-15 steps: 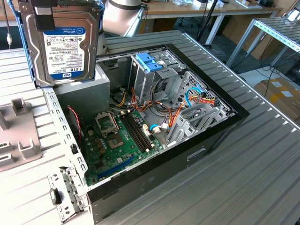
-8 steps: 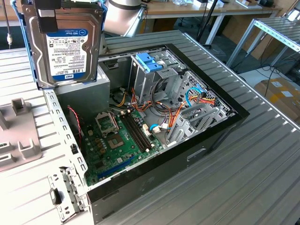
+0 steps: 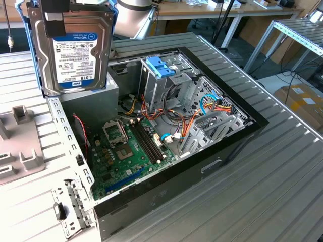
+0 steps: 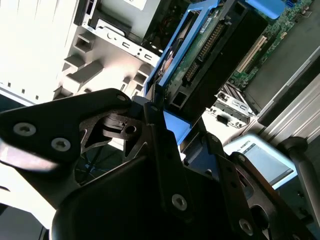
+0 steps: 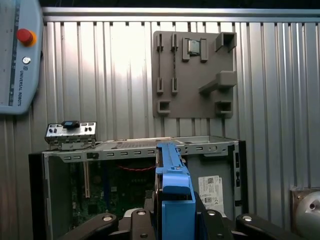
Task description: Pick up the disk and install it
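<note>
A: Where is the disk (image 3: 73, 50) being held?
B: It is being held upright above the open computer case (image 3: 227, 146), toward the exterior view's left, clear of the surface (image 3: 262, 201). It is being pinched by the tool (image 5: 175, 215) across its thickness.
A: How is it being judged to handle?
B: As stiff, fairly heavy metal, likely shock-sensitive; the flat faces are being favoured for grip, the connectors being spared
</note>
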`<act>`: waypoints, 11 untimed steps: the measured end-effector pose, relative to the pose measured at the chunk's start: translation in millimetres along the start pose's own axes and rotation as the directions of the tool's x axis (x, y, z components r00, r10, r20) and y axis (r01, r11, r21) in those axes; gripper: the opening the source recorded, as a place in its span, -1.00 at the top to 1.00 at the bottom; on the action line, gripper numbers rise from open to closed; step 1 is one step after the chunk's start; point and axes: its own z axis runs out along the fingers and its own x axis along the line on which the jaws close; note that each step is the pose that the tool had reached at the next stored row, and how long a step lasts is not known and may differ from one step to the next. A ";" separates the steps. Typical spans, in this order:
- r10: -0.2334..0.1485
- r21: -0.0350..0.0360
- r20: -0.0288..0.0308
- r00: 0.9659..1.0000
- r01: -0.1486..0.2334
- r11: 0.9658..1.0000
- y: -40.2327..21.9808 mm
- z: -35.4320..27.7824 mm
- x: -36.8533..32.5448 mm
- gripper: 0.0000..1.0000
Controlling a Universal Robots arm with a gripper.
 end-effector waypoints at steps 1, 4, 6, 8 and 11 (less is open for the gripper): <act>0.000 0.000 0.000 1.000 0.000 1.000 -0.4 0.2 0.4 0.26; 0.000 0.000 0.000 1.000 0.000 1.000 -1.3 0.6 1.3 0.26; 0.000 0.000 0.000 1.000 0.000 1.000 -2.3 0.9 2.2 0.26; 0.000 0.000 0.000 1.000 0.000 1.000 -3.2 1.3 3.0 0.26; 0.000 0.000 0.000 1.000 0.000 1.000 -4.7 1.7 4.3 0.26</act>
